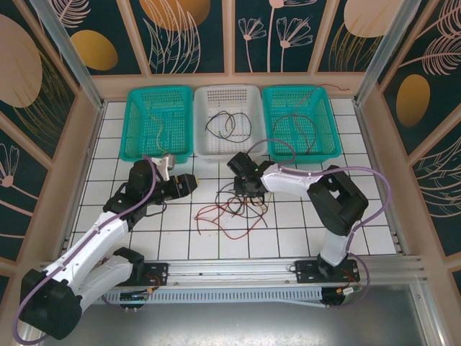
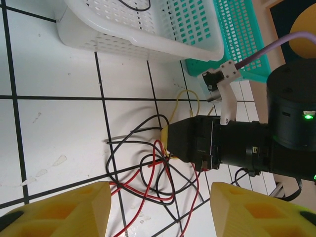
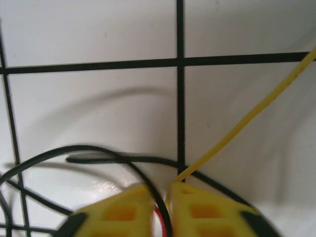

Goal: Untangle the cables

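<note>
The right end effector (image 3: pixel 165 193) pinches the cables (image 2: pixel 154 169), the left end effector (image 2: pixel 160 195) spread wide beside them

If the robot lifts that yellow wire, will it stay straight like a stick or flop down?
Probably floppy: the yellow wire is thin and curls into a loop in the left wrist view. It likely feels light, too. It may drag the black wires and red wires along, since they cross in one tangle.
</note>
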Controlling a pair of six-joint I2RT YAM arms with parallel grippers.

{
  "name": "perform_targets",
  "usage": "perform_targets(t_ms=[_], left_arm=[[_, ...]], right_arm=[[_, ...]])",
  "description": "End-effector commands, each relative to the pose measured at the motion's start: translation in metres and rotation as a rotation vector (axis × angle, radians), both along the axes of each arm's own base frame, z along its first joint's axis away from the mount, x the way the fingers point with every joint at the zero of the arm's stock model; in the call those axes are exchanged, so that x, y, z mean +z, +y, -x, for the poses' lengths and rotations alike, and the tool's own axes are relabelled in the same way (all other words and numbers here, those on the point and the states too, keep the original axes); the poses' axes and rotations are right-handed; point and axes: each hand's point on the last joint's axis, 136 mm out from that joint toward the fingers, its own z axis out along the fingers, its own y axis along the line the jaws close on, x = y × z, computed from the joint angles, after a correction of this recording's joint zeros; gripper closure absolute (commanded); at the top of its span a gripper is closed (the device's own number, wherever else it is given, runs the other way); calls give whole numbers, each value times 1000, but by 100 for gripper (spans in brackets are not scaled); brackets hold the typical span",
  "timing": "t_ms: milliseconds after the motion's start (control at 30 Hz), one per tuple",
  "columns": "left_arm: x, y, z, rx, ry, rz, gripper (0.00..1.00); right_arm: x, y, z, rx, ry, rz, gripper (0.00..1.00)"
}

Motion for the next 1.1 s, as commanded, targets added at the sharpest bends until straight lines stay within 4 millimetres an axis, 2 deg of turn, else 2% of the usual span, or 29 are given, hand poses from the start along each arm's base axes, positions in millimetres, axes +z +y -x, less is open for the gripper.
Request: perform_targets(t_ms=[0,100,200,333,500,633,733,833,1067], left_arm=[[21,1,-4,9,-53,-7,44],[33,-1,-11,7,-90,-4,44],[51,-7,-20,-4,-138,20,44],[88,-22,-29,-47,-223,115,42],[141,-40,-26,-151,-356,251,34],[169,-44,-18,-192,-462,266,24],[172,-45,-15,-195,-483,258,21],[165,-47,-14,-201,-464,257,23],[154,-53,-11,-218,-445,262,32]], right_arm=[[16,3,-10,-19,-49,-3,96],[43,3,-10,-10,-150,24,100],[81,4,-3,13,-279,66,100],[137,6,12,57,-423,58,100],[204,9,26,107,-568,-26,100],[247,11,30,117,-651,-128,100],[272,10,31,106,-701,-202,100],[290,10,34,109,-731,-267,100],[309,10,42,113,-743,-361,100]])
